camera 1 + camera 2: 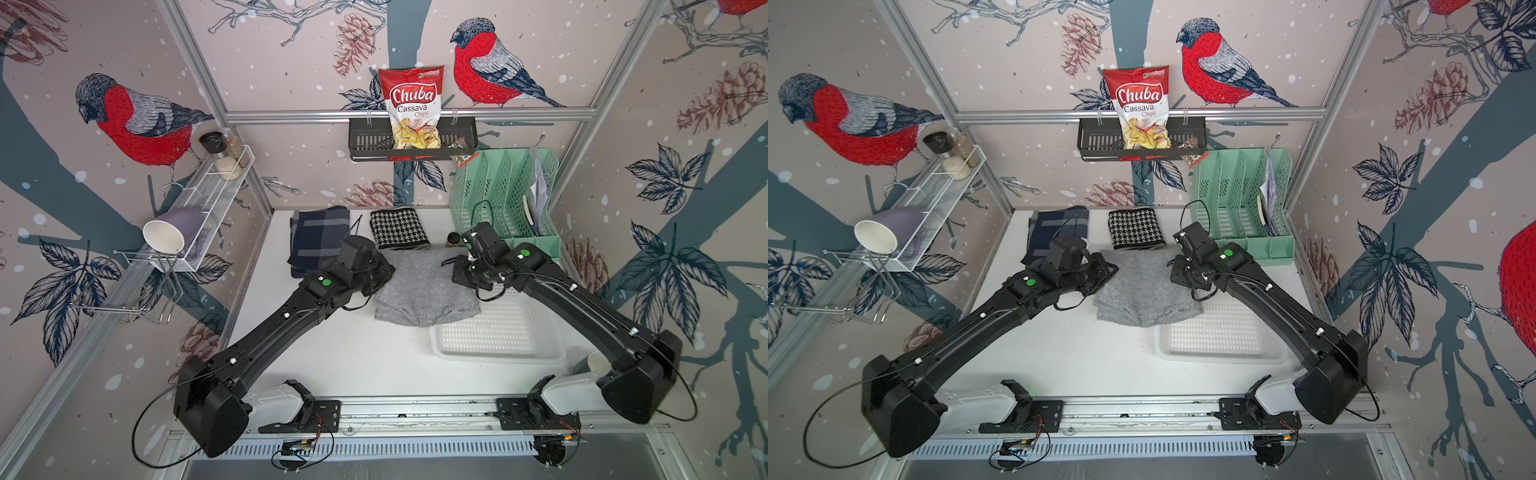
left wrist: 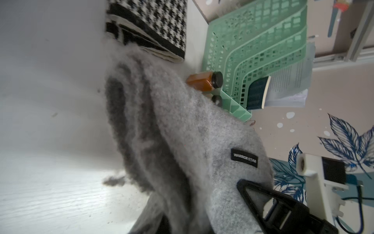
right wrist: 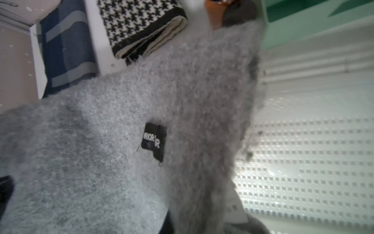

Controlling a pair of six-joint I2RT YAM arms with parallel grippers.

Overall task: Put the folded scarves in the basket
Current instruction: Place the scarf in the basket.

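Observation:
The folded grey fuzzy scarf [image 1: 424, 286] [image 1: 1146, 291] hangs lifted between both arms, sagging in the middle, and its near right corner overlaps the far left corner of the white perforated basket [image 1: 498, 358] [image 1: 1221, 354]. My left gripper [image 1: 384, 270] [image 1: 1106, 270] is shut on the scarf's left edge. In the left wrist view one black finger [image 2: 283, 210] presses the grey scarf [image 2: 182, 131] near its black label. My right gripper [image 1: 459, 270] [image 1: 1177, 270] is shut on the right edge. The right wrist view shows the scarf [image 3: 101, 152] beside the basket floor [image 3: 313, 152].
A houndstooth scarf [image 1: 399, 228] and a navy plaid scarf [image 1: 318, 237] lie folded at the back. An amber bottle [image 1: 453, 240] stands by the mint green organiser [image 1: 507, 195]. A black wall shelf [image 1: 365, 143] holds a chips bag; a wire shelf [image 1: 216, 195] with a mug is on the left wall.

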